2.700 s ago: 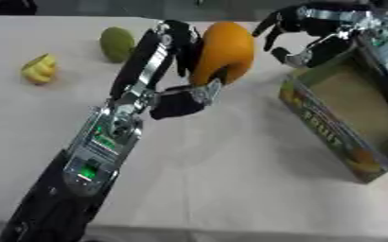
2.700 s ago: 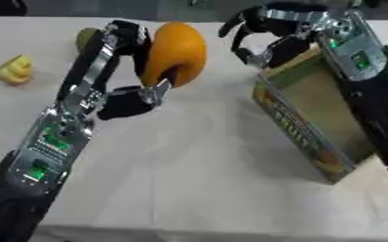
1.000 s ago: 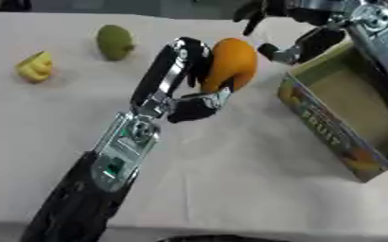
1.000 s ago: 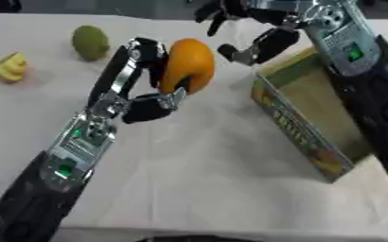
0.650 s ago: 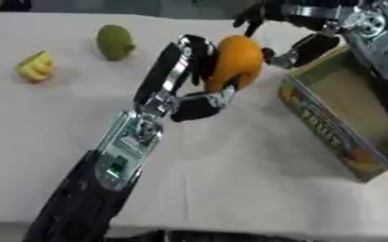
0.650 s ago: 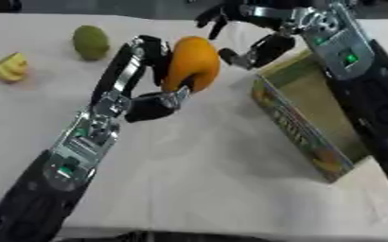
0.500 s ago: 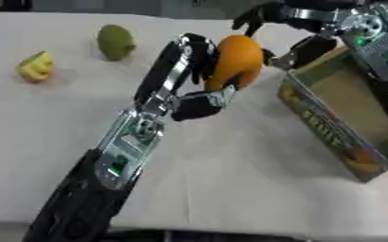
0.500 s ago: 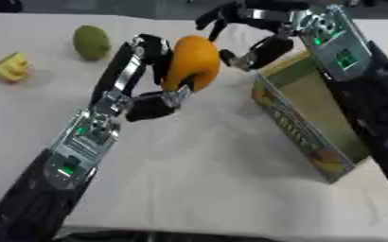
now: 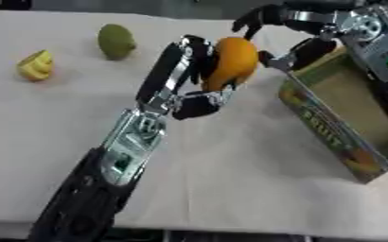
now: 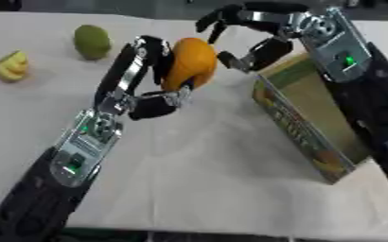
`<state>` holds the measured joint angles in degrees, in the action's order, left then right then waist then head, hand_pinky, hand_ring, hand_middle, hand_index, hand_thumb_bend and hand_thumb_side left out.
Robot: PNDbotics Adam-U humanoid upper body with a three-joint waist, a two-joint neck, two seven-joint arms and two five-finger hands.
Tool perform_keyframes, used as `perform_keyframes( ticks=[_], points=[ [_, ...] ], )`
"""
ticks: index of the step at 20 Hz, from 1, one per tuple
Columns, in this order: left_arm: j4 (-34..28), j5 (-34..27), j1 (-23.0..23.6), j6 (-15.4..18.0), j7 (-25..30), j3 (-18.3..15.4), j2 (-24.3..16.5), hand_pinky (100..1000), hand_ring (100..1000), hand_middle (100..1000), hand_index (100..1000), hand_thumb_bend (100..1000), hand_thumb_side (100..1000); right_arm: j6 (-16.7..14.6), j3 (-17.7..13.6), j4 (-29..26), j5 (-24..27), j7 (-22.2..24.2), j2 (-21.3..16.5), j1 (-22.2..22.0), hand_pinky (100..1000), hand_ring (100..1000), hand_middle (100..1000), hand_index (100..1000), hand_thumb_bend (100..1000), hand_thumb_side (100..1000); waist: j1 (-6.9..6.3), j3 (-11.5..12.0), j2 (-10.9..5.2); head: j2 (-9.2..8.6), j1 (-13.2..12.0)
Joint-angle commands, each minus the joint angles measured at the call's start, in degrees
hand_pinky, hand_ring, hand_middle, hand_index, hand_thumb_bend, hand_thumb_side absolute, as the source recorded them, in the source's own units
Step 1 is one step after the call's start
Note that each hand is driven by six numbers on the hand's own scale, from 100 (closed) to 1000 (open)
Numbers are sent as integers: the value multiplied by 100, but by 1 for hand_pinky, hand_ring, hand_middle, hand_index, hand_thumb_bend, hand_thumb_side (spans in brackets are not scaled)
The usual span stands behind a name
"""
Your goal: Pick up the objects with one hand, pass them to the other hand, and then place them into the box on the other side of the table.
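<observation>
Orange clasped in left hand — right hand spread-fingered just beside.

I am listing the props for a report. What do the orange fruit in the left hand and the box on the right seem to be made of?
The orange fruit, held in the left hand, looks like smooth moulded plastic: even colour, soft sheen, though real fruit cannot be ruled out. The box looks like printed cardboard: thin flat walls, a plain brown inside and coloured print outside.
</observation>
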<state>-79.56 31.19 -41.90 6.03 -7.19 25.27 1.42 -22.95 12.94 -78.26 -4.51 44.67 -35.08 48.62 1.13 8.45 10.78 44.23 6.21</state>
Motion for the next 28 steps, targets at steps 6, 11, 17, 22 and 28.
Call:
perform_keyframes(
  ticks=[6,11,17,22,28],
  points=[
    [340,139,-73,103,-192,-133,62,276,337,336,421,100,142,-561,-41,-377,315,730,-281,150,973,788,883,951,100,140,79,-33,-6,-12,-10],
    [439,202,-101,175,-269,-155,92,274,335,334,418,100,134,-490,2,-459,333,730,-258,121,973,789,885,951,100,134,83,-28,3,-12,3],
    [422,277,-131,225,-285,-146,104,275,337,336,419,100,126,-625,54,-421,194,730,-225,100,976,799,888,953,130,117,98,-14,14,-12,23],
    [445,346,-185,229,-284,-160,140,275,337,337,419,100,122,-805,146,-369,54,730,-153,88,977,805,890,954,135,107,109,-1,22,-12,32],
    [486,389,-241,233,-283,-185,183,276,338,338,420,100,122,-910,154,-249,-147,730,-54,71,973,804,888,953,137,152,126,7,28,-12,41]
  ],
)
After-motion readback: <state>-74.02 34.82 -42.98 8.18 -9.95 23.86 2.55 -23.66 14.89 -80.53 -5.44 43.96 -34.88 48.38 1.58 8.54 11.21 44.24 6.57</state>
